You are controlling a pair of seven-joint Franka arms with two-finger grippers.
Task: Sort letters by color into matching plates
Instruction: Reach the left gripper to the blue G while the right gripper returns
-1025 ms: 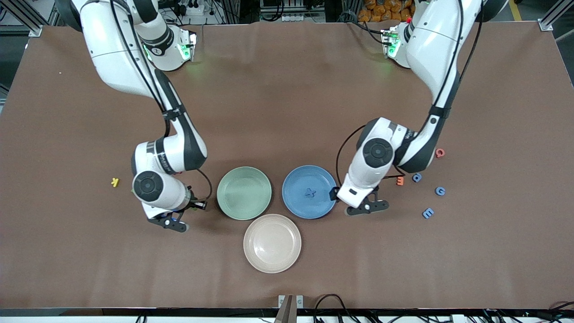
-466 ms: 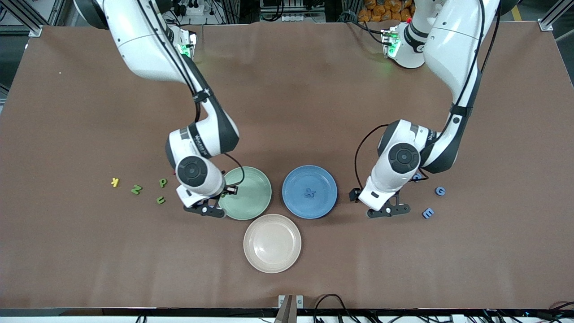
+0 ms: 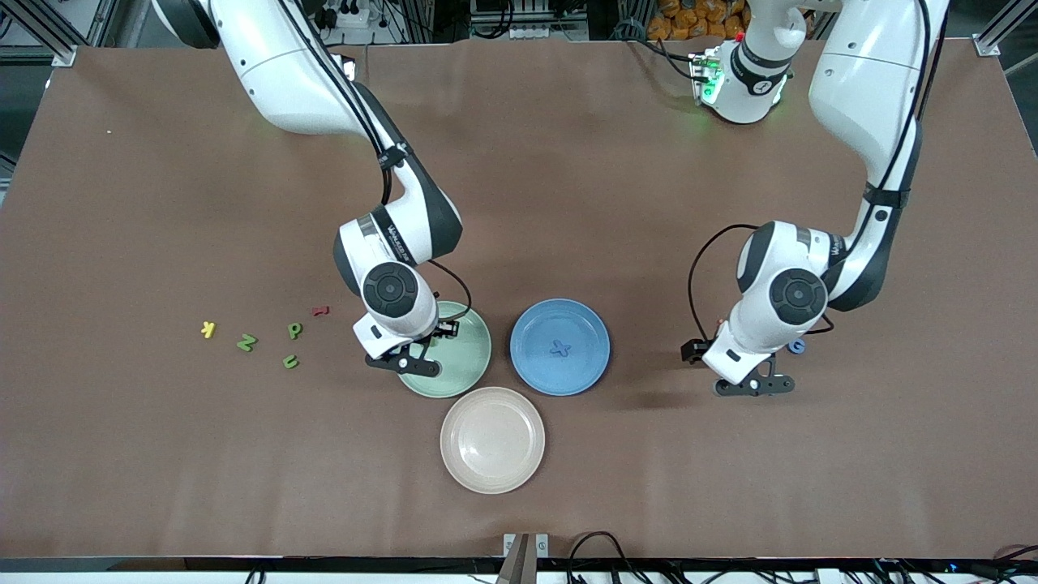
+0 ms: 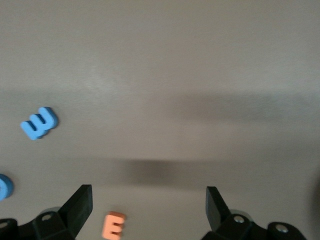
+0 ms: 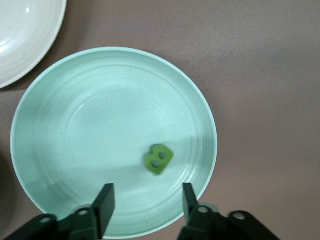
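Note:
My right gripper [image 3: 403,362] hangs open and empty over the edge of the pale green plate [image 3: 469,341]. In the right wrist view one green letter [image 5: 159,160] lies in that plate [image 5: 60,130], just ahead of the open gripper [image 5: 146,207]. Three green letters [image 3: 246,342] [image 3: 294,330] [image 3: 290,362] lie toward the right arm's end. The blue plate [image 3: 527,324] holds a blue plus [image 3: 560,349]. My left gripper [image 3: 754,387] is open over the table toward the left arm's end. Its wrist view shows the open gripper [image 4: 148,207], two blue letters [image 4: 40,123] [image 4: 4,186] and an orange E [image 4: 114,226].
A beige plate [image 3: 492,440] sits nearer the camera, between the two plates. A yellow K [image 3: 208,328] and a dark red piece [image 3: 321,311] lie by the green letters. One blue letter [image 3: 798,346] peeks out beside the left arm.
My right arm swung from the green letters to the green plate, where a green letter now lies. My left arm moved from beside the blue plate toward the blue letters.

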